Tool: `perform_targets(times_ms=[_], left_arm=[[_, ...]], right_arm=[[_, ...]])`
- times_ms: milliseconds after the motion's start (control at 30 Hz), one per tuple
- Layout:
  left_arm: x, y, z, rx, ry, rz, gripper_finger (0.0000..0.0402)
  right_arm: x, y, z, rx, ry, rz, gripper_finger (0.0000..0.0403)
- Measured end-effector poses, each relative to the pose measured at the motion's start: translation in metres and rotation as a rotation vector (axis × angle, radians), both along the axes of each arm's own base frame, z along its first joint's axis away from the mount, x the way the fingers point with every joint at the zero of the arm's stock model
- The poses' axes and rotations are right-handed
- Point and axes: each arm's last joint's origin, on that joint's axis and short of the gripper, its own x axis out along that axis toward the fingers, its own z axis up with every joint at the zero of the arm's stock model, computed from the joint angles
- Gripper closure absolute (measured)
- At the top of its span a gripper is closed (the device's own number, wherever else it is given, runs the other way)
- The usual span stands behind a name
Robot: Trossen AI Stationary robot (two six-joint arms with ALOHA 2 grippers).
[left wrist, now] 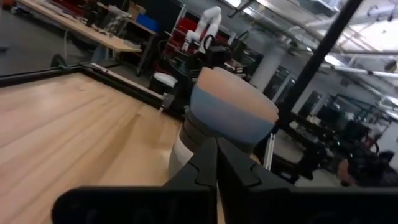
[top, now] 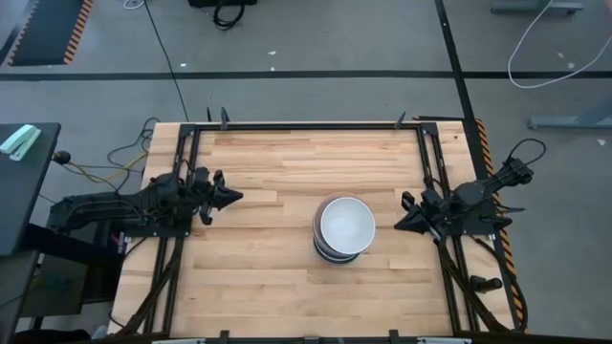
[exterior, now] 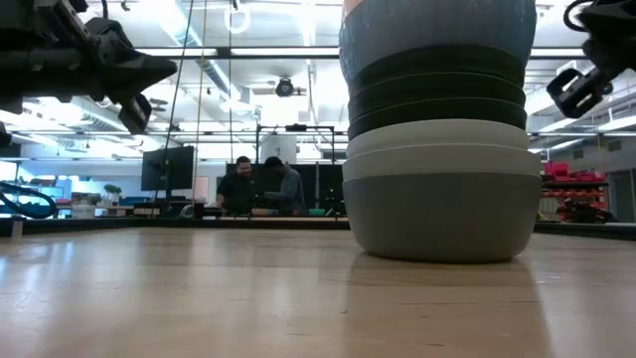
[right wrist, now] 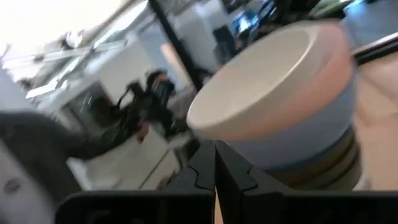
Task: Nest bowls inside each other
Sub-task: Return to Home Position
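The bowls stand nested in one stack (top: 344, 229) on the wooden table, a little right of its middle, the bottom bowl resting on the table top. In the low view the stack (exterior: 442, 129) shows a dark grey bowl at the bottom, then white, black and blue rims. The top bowl shows white inside and pink-orange at the rim (right wrist: 273, 81). My left gripper (top: 234, 196) is shut and empty at the table's left, pointing at the stack (left wrist: 230, 118). My right gripper (top: 400, 225) is shut and empty just right of the stack.
Black rails (top: 426, 172) run along the table's left, right and far sides. Bare wood lies near and far of the stack. People sit at desks in the room beyond the table (exterior: 260, 187).
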Motion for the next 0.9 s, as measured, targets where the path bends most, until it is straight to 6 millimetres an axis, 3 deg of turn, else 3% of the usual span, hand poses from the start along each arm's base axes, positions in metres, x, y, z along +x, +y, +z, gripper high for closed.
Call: perform_targets(times_ms=[233,567,900], left_arm=[[0.0,0.001,-0.011,0.054,0.114,0.001,0.0368],[-0.001,0.007,-0.021,0.065,0.225,0.048,0.0396],[-0.003,0.012,-0.022,0.07,0.23,0.102,0.0356]], right_arm=[[-0.002,0.004,-0.011,-0.112,0.073,0.15,0.04],[-0.003,0.004,-0.011,-0.222,0.05,0.165,0.0398],[-0.002,0.003,-0.012,0.098,0.188,0.105,0.0389]])
